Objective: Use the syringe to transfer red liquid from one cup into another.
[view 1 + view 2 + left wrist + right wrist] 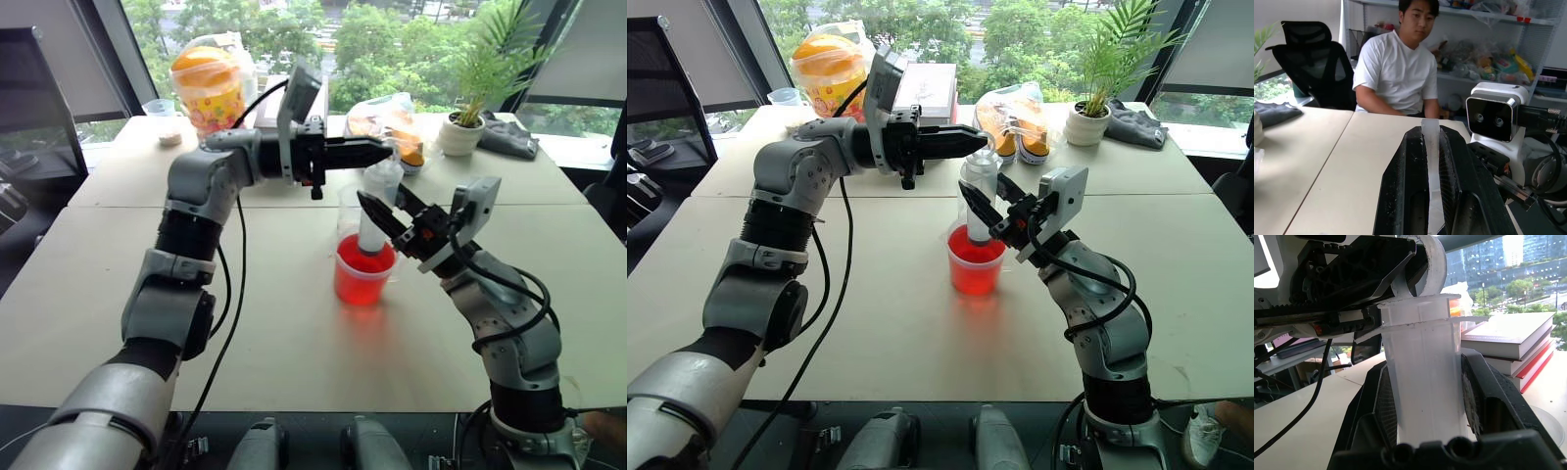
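The syringe [377,211] stands upright with its tip inside the wide cup [364,272], which holds red liquid [976,266]. My right gripper [380,213] is shut on the clear barrel [1425,382] from the right. My left gripper [377,152] reaches in level from the left and is shut on the ring-topped plunger [1426,259]. In the left wrist view a thin translucent strip [1430,147] sits pinched between the fingers. A faint clear cup outline [346,208] shows just behind the red cup; I cannot tell what is in it.
At the table's far side stand a potted plant [460,132], snack bags [208,83], stacked books [926,88], a bag of orange items [392,117] and a dark cloth [509,137]. A person [1396,73] sits at the table's right end.
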You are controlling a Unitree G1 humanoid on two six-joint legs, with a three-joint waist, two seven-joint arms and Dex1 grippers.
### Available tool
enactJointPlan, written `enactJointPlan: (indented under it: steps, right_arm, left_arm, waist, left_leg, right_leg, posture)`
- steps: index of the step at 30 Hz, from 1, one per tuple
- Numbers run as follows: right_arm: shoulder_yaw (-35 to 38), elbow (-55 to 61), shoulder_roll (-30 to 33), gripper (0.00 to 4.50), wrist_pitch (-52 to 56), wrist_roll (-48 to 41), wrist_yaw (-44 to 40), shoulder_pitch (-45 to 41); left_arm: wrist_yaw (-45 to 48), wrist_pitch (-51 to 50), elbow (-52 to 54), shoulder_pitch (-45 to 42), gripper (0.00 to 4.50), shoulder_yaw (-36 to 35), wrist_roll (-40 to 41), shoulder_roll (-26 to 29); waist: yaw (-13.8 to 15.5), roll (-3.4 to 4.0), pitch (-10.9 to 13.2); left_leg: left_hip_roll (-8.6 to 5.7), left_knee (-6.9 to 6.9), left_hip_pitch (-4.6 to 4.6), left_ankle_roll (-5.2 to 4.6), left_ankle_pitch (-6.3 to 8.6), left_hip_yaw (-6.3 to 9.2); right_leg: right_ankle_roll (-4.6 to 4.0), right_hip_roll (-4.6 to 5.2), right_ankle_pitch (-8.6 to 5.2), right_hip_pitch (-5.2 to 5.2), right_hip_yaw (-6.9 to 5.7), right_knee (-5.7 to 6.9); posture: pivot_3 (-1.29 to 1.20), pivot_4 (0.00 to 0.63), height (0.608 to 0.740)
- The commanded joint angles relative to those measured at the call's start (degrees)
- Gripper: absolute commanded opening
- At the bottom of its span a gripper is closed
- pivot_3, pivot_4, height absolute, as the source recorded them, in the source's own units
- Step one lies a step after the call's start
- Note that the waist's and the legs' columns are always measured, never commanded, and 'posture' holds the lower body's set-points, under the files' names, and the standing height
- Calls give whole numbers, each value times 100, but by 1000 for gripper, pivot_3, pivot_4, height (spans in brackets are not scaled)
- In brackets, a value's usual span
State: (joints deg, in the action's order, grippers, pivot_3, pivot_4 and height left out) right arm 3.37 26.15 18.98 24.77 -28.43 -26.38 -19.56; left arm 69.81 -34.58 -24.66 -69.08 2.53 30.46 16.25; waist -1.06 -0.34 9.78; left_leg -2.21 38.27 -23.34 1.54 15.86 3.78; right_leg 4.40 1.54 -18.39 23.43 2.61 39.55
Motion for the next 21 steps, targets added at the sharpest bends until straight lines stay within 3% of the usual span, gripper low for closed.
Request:
enactJointPlan:
  steps: [1, 21]
  right_arm:
    - [-548, -76, -10, 1437, 219, -1, -259, 325]
    - [-601, -114, -9, 1437, 205, -10, -279, 452]
  left_arm:
    - [-396, 263, 184, -662, 50, -721, 308, 93]
    - [-464, 271, 195, -781, 50, -814, 375, 84]
  waist:
    - [0, 0, 0]
    - [1, 0, 0]
  left_leg:
    - [0, 0, 0, 0, 0, 0]
    - [0, 1, 0, 0, 0, 0]
  right_leg:
    - [0, 0, 0, 0, 0, 0]
    - [0, 0, 0, 0, 0, 2]
  posture:
    - [0, 150, 740]
    - [0, 150, 740]
